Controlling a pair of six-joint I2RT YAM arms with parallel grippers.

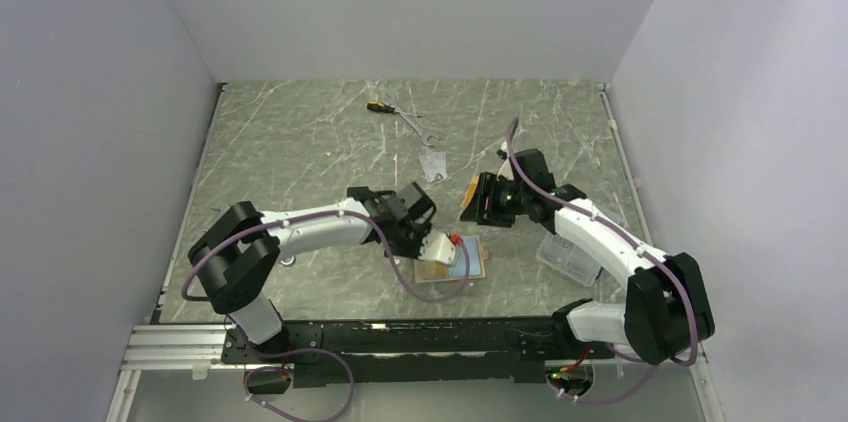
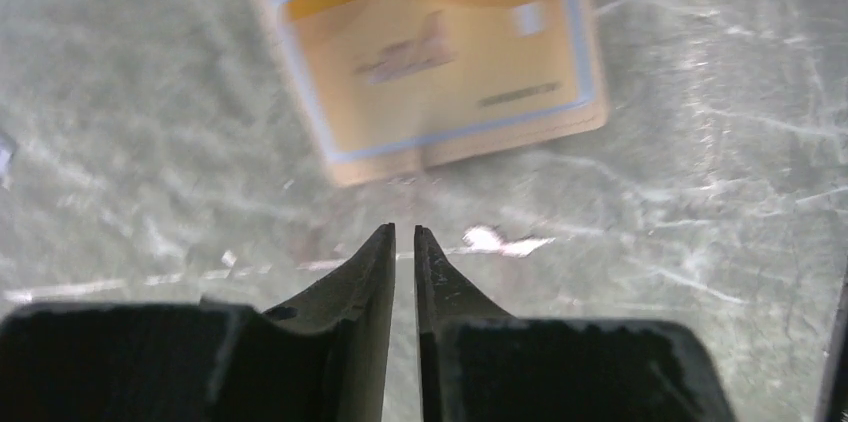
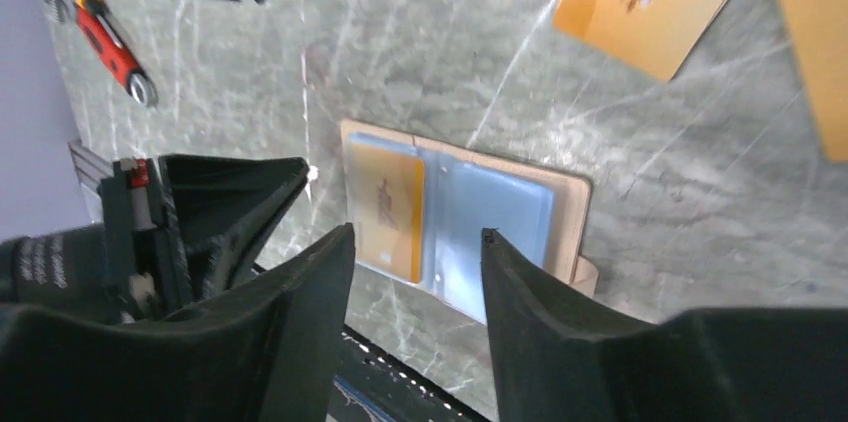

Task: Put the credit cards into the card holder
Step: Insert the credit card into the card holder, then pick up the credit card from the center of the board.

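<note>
While the small tan leather-like folding card holder (image 3: 460,227) lies open and flat on the grey-green marbled table (image 1: 300,142), both arms have their claws close to it. Inside it, the left half shows an orange panel under a clear sleeve and the right half pale blue sleeves, with the snap tab sticking out at its right edge. The left gripper (image 2: 404,232) points at the holder's left side. Its jaws are drawn to a thin slit with nothing between them, and in the blurred left wrist view the tips sit just short of the holder's tan edge. The right gripper (image 3: 417,234) hovers above the holder's far side, jaws spread wide and empty. A flat orange rectangular card (image 3: 640,12) sits beyond the holder's far right corner; I cannot tell whether it rests on the table. A thin silver-grey rectangular card (image 1: 432,164) lies farther beyond the holder, well apart from it. A clear plastic box (image 1: 565,257) sits to the holder's right. Farthest beyond the holder lie a black-and-yellow-handled screwdriver (image 1: 378,107) and a metal wrench (image 1: 420,127).
</note>
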